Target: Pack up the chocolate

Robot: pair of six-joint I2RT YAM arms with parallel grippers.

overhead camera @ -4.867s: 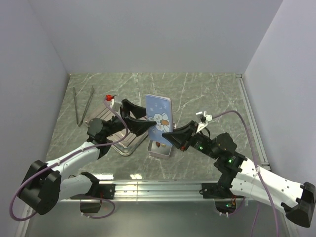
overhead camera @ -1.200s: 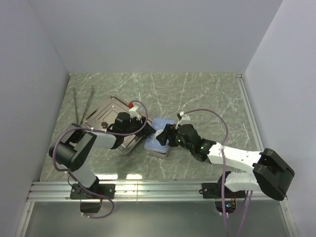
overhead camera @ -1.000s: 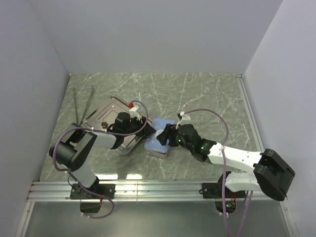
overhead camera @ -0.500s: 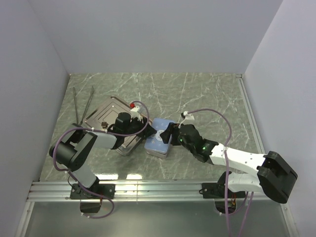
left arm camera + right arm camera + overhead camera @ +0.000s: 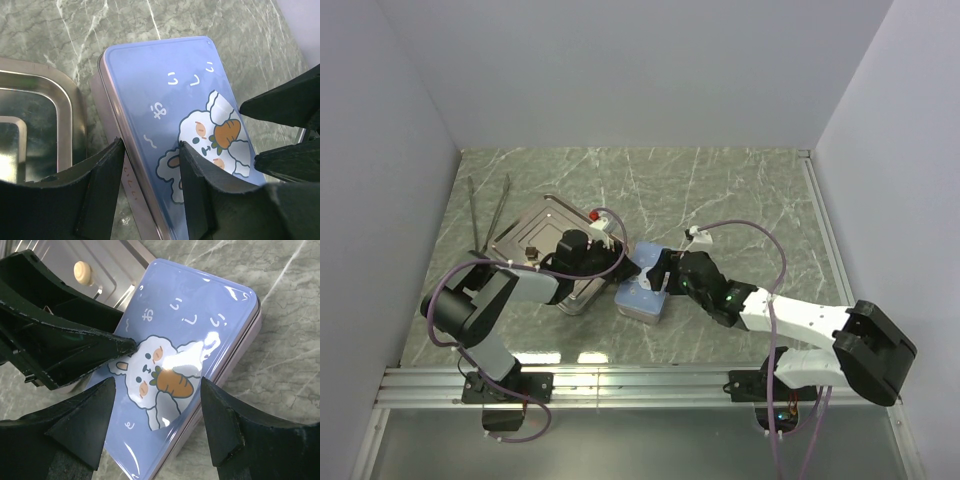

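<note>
The silver tin with its blue rabbit-print lid (image 5: 638,300) lies shut on the table beside the ridged steel tray (image 5: 533,222). My left gripper (image 5: 150,145) is open and straddles the lid's (image 5: 160,100) long left edge, one finger (image 5: 100,185) outside the tin wall and the other finger (image 5: 200,190) over the rabbit print. My right gripper (image 5: 157,385) hangs open over the lid (image 5: 190,305) from the opposite side, its fingers wide apart above the carrot picture. One cream chocolate (image 5: 82,271) lies in the tray (image 5: 117,275). A small dark lump (image 5: 532,251) also sits on the tray.
Metal tongs (image 5: 486,214) lie at the far left of the marble table. Grey walls close in the left, back and right sides. Both arms meet over the tin, with the left gripper (image 5: 630,270) and right gripper (image 5: 651,278) almost touching.
Some seconds ago both grippers held the lid upright over the open tin; it now lies flat on it. In the last second the left gripper slid slightly right over the lid.
</note>
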